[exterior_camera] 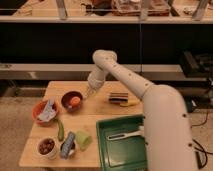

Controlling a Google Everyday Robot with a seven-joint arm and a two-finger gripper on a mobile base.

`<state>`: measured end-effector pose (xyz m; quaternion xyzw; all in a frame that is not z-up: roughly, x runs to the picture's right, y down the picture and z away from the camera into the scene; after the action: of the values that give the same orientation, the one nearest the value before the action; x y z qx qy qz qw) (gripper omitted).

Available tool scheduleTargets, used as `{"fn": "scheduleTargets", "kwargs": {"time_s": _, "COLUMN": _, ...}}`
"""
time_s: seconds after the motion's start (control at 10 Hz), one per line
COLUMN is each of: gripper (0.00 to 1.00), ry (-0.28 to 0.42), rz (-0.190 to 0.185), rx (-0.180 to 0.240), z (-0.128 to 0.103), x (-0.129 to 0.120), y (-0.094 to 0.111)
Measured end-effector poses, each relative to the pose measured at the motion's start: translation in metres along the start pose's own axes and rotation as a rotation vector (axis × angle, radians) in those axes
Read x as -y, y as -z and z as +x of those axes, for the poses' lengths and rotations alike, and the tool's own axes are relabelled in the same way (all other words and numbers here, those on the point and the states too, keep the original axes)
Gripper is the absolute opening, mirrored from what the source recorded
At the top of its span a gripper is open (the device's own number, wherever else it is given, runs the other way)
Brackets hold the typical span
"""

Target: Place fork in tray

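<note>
The dark-green tray (112,155) lies at the table's front right, partly behind my arm. A pale long tool (124,134) lies inside it. A thicker yellow-handled dark tool (123,100) lies on the table behind the tray. My gripper (91,93) hangs point-down over the back middle of the table, just right of a dark bowl (66,96) holding an orange fruit (75,101). A small tan bit shows at the gripper's tip; I cannot tell whether it is the fork. No fork shows elsewhere.
An orange bowl with a crumpled packet (46,111) stands at the left. A green vegetable (60,130), a white cup of dark bits (46,146), a blue-grey packet (67,145) and a green cup (83,139) sit front left. Dark shelving stands behind the wooden table (107,114).
</note>
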<state>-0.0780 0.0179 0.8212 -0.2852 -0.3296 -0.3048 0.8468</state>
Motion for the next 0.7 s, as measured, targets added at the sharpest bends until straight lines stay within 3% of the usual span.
{"fn": "scheduleTargets", "kwargs": {"time_s": 0.3, "gripper": 0.00, "ry": -0.033, "rz": 0.065, "rx": -0.159, "z": 0.007, "x": -0.041, "y": 0.066}}
{"fn": "scheduleTargets", "kwargs": {"time_s": 0.5, "gripper": 0.00, "ry": -0.145, "rz": 0.087, "rx": -0.243, "z": 0.028, "x": -0.082, "y": 0.094}}
{"fn": "scheduleTargets", "kwargs": {"time_s": 0.7, "gripper": 0.00, "ry": -0.304, "rz": 0.084, "rx": -0.335, "z": 0.048, "x": -0.129, "y": 0.099}}
